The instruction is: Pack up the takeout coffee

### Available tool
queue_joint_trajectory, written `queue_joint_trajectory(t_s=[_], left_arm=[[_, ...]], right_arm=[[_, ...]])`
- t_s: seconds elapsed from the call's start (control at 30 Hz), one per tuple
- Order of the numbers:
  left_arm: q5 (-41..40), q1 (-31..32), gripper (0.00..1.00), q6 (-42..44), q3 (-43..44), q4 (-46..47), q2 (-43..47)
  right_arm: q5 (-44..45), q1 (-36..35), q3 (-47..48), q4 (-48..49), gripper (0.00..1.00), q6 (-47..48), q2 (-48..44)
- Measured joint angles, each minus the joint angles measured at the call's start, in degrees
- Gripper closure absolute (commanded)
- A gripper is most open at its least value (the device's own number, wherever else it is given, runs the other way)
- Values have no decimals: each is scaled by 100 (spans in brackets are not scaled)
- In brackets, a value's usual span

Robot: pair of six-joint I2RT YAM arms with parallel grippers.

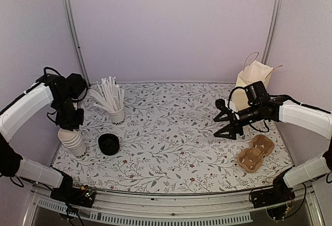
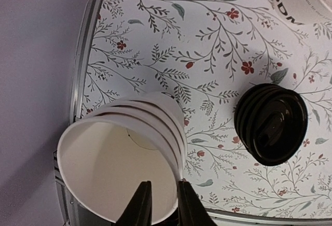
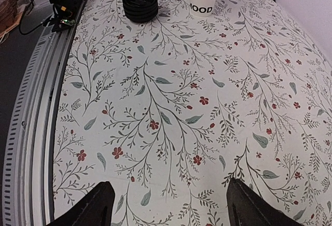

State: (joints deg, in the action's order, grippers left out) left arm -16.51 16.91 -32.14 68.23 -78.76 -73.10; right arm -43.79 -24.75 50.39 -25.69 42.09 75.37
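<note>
No cup with a black lid on it shows in any view. A stack of lidless white cups (image 1: pixel 73 142) stands at the left table edge. My left gripper (image 1: pixel 70 125) is right on top of it. In the left wrist view the gripper (image 2: pixel 162 195) straddles the top cup's rim (image 2: pixel 122 158), one finger inside and one outside, with a narrow gap. A stack of black lids (image 1: pixel 108 144) lies beside the cups and also shows in the left wrist view (image 2: pixel 270 124). My right gripper (image 1: pixel 216 127) hangs wide open and empty over the table's right half, as the right wrist view (image 3: pixel 168 205) also shows.
A white cup of white sticks (image 1: pixel 115 113) stands behind the lids. A brown cardboard cup carrier (image 1: pixel 255 153) lies at the front right. A paper bag (image 1: pixel 253 78) stands at the back right. A metal rail (image 2: pixel 83 70) runs along the left edge.
</note>
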Motion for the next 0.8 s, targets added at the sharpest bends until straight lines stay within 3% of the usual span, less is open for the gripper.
queue_joint_trajectory(t_s=[0.1,0.53,0.8], left_arm=[[22,0,77,52,0,11,-42],[107,-22,100,153,-26,11,-247],[55,-31,100,308,350,4,-562]], right_arm=[[24,0,0,0,23,0,0],[83,0,0,0,24,26,0],[122,0,-2,0,25,42,0]])
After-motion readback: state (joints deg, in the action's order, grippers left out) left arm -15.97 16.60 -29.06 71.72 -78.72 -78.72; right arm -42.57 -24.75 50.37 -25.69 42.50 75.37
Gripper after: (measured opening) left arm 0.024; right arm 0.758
